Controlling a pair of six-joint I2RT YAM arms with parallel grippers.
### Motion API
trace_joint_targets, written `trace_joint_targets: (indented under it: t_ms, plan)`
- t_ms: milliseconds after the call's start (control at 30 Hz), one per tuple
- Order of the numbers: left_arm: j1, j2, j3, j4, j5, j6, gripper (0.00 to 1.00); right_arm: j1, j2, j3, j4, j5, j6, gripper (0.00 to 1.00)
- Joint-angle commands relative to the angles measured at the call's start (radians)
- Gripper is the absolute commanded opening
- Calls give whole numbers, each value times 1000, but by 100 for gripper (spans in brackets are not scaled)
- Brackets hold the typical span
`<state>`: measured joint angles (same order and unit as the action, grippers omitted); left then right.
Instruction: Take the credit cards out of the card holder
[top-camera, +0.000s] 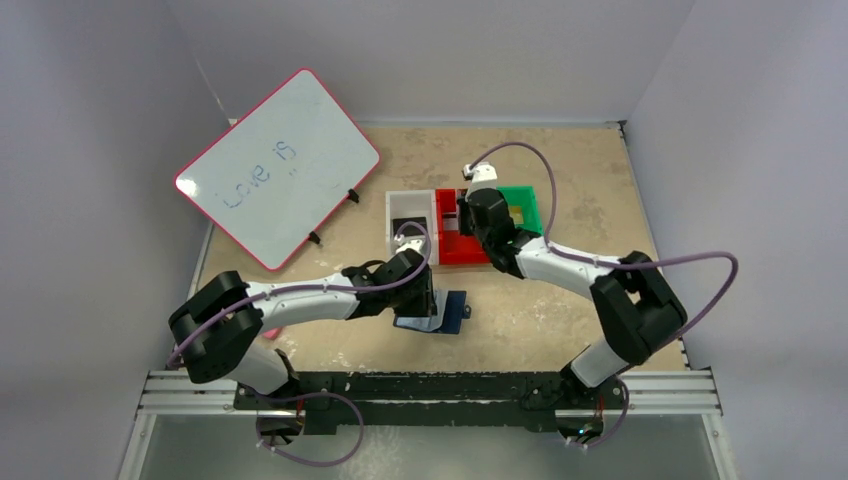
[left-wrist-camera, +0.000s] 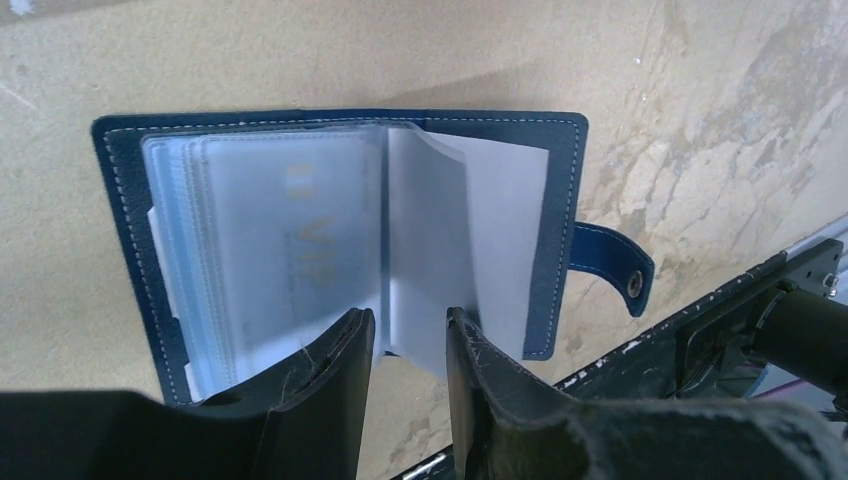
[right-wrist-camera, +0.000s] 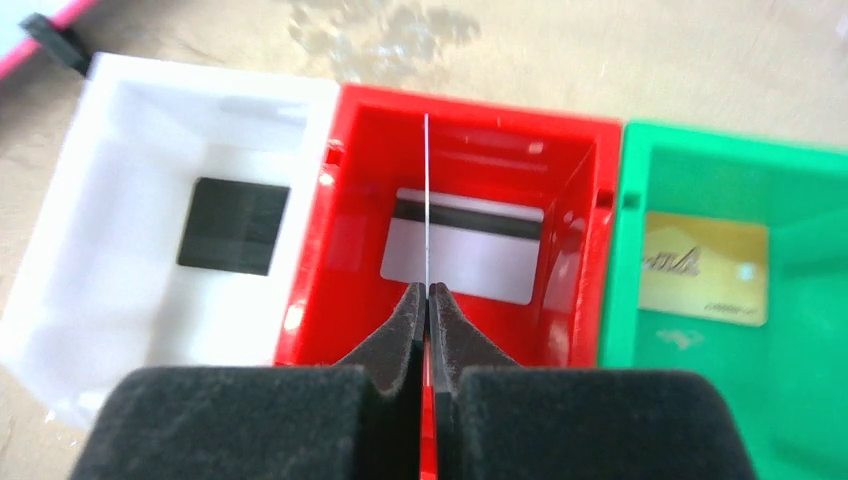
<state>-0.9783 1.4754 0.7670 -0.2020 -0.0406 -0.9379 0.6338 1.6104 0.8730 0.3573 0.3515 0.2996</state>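
The navy card holder (top-camera: 452, 312) lies open on the table in front of the left arm. In the left wrist view the card holder (left-wrist-camera: 340, 130) shows clear sleeves, with a pale card (left-wrist-camera: 290, 230) with gold lettering inside one. My left gripper (left-wrist-camera: 410, 318) is open at the holder's near edge, with a raised sleeve leaf between its fingers. My right gripper (right-wrist-camera: 427, 290) is shut on a thin card (right-wrist-camera: 427, 190) seen edge-on, above the red bin (right-wrist-camera: 480, 110). A silver-grey card (right-wrist-camera: 480, 262) lies in that bin.
A black card (right-wrist-camera: 233, 226) lies in the white bin (right-wrist-camera: 130, 100) and a gold card (right-wrist-camera: 703, 268) in the green bin (right-wrist-camera: 700, 150). A pink-framed whiteboard (top-camera: 275, 165) stands propped at the back left. The metal rail (top-camera: 430, 392) runs along the near edge.
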Motion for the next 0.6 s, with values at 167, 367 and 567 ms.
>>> trace_joint_targets:
  t_ms: [167,367,567]
  plan:
    - [-21,6,59,80,53,24,32,-3,-61,16,8,-148,-584,0]
    - [-26,3,42,77,46,22,32,-3,9,55,-57,-141,-801,0]
    - [-28,4,24,76,55,27,32,-3,71,121,-106,-128,-938,0]
